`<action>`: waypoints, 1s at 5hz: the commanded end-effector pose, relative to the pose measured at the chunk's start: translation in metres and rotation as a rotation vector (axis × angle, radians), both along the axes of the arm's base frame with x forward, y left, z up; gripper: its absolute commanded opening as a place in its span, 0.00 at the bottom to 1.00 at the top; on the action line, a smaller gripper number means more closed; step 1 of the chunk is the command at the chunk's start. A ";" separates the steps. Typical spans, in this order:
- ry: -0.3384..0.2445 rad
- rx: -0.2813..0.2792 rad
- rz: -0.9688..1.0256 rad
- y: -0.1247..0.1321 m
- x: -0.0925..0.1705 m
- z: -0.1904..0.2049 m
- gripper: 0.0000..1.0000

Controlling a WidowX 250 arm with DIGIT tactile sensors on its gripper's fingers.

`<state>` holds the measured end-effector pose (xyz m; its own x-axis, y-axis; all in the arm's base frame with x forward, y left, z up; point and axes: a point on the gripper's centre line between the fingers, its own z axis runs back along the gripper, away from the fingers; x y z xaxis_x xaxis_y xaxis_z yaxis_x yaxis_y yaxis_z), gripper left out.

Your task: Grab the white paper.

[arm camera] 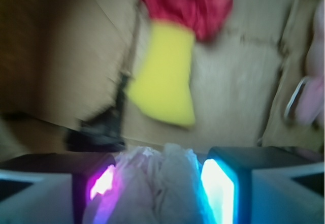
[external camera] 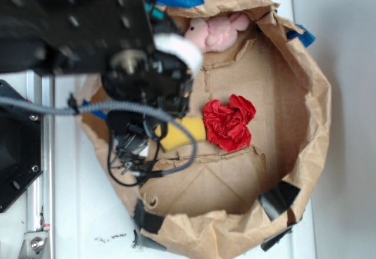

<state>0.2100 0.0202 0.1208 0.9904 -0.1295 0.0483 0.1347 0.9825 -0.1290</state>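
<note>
The white paper (arm camera: 157,183), a crumpled off-white ball, sits squeezed between my two lit fingers in the wrist view, and my gripper (arm camera: 160,170) is shut on it. In the exterior view my blurred black arm hangs over the left of the brown paper-lined bin (external camera: 317,112). A blurred white lump at its tip looks like the white paper (external camera: 179,49), with the gripper (external camera: 170,59) around it. The floor lies well below the fingers, so the paper is lifted off it.
A yellow sponge (external camera: 182,134) (arm camera: 165,79) lies on the bin floor, touching a red paper ball (external camera: 229,123) (arm camera: 188,0). A pink plush toy (external camera: 214,31) (arm camera: 312,97) rests against the bin wall. Black tape (external camera: 279,199) patches the rim.
</note>
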 end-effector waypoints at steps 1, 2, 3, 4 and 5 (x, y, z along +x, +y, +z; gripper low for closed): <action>-0.208 0.034 0.017 -0.009 0.020 0.061 0.00; -0.194 0.089 0.052 -0.016 0.036 0.056 0.00; -0.187 0.113 0.078 -0.021 0.053 0.053 0.00; -0.179 0.113 0.093 -0.021 0.059 0.053 0.00; -0.167 0.096 0.110 -0.019 0.062 0.053 0.00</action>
